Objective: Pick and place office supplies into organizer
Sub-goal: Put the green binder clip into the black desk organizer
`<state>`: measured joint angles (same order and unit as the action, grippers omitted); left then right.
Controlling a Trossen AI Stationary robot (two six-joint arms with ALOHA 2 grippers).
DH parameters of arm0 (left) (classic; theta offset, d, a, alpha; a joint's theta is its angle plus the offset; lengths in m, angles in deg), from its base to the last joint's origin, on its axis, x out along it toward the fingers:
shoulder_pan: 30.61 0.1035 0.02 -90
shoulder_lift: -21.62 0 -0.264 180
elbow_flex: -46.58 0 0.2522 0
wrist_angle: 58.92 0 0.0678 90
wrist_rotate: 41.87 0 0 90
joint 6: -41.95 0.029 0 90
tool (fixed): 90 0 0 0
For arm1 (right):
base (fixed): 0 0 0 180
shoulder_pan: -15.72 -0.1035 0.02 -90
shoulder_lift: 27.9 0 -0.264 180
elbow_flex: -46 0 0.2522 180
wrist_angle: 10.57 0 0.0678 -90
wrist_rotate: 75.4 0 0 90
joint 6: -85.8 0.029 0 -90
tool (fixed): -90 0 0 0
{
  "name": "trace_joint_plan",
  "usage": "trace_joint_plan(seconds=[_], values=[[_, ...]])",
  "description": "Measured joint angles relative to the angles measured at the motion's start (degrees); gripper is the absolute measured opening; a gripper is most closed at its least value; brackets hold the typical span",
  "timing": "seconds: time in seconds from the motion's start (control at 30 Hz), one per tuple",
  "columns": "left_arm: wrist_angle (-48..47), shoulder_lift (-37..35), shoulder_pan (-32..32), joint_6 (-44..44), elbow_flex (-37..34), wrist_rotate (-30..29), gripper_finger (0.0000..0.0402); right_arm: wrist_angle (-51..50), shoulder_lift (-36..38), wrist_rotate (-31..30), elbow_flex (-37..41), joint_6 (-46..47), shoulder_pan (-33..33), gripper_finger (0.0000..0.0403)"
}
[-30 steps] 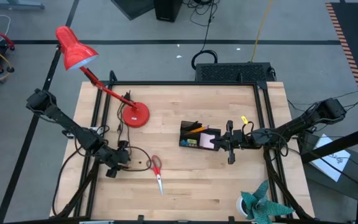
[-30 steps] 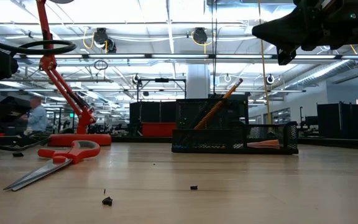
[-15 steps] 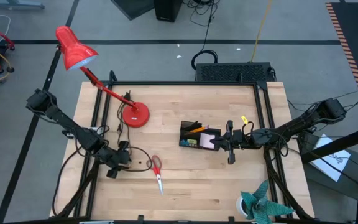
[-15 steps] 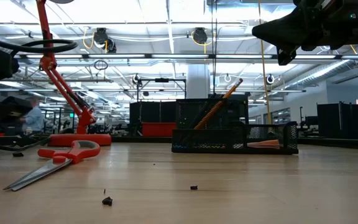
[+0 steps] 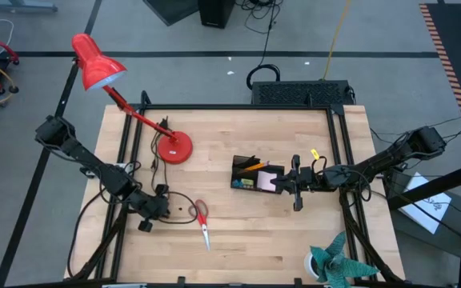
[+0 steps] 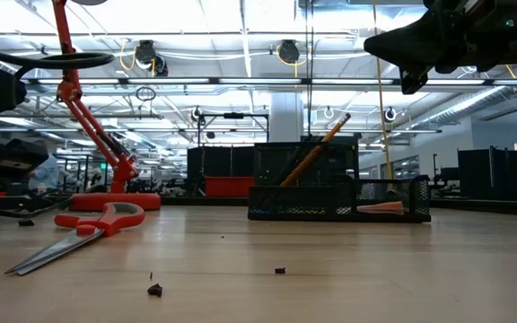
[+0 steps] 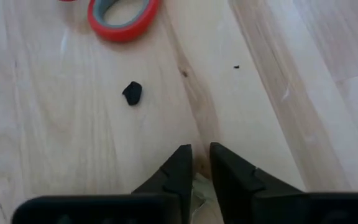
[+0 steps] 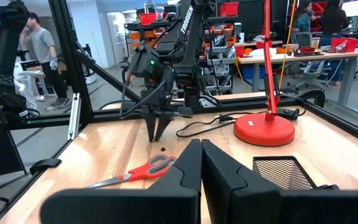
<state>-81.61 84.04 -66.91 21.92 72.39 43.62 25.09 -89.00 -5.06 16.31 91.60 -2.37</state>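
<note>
The left gripper (image 5: 165, 210) sits low over the wooden table (image 5: 238, 240) at about eight o'clock from the table's centre, just beside the red-handled scissors (image 5: 202, 222), which lie flat to its three o'clock side with the blades pointing toward the near edge. In the left wrist view its fingers (image 7: 178, 167) stand nearly together with only a thin slit between them, a small pale, see-through thing between their tips just above the wood; a small black crumb (image 7: 132, 93) lies on the wood ahead of them, and one red scissor loop (image 7: 123, 17) shows beyond it.

The right gripper (image 5: 288, 184) waits (fingers pressed together, empty) at the three o'clock end of the black mesh organizer (image 5: 256, 174), which sits just right of the table's centre. An orange pencil (image 6: 316, 149) leans upright in the organizer's tall compartment, and a pale pink note pad (image 5: 266, 182) lies in the lower section. The red desk lamp (image 5: 174, 149) stands at about ten o'clock from the organizer, well apart.
</note>
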Motion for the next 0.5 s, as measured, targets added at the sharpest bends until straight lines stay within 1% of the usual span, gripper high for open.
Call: trace_joint_plan(seconds=[0.17,0.3,0.43,0.5], values=[[0.55,0.04,-0.04,0.41,-0.07,0.02,0.0043,-0.01,0.0,-0.01,0.0,-0.01,0.0,0.0],[2.84,0.18,0.0,3.75,-0.35,-0.76,0.0034,0.01,0.0,0.0,0.0,0.0,0.0,0.0],[3.36,0.28,0.05,8.08,0.16,-1.54,0.0045,0.01,0.0,0.0,0.0,0.0,0.0,0.0],[3.59,0.28,0.45,7.66,0.44,-1.89,0.0058,0.01,0.0,0.0,0.0,0.0,0.0,0.0]])
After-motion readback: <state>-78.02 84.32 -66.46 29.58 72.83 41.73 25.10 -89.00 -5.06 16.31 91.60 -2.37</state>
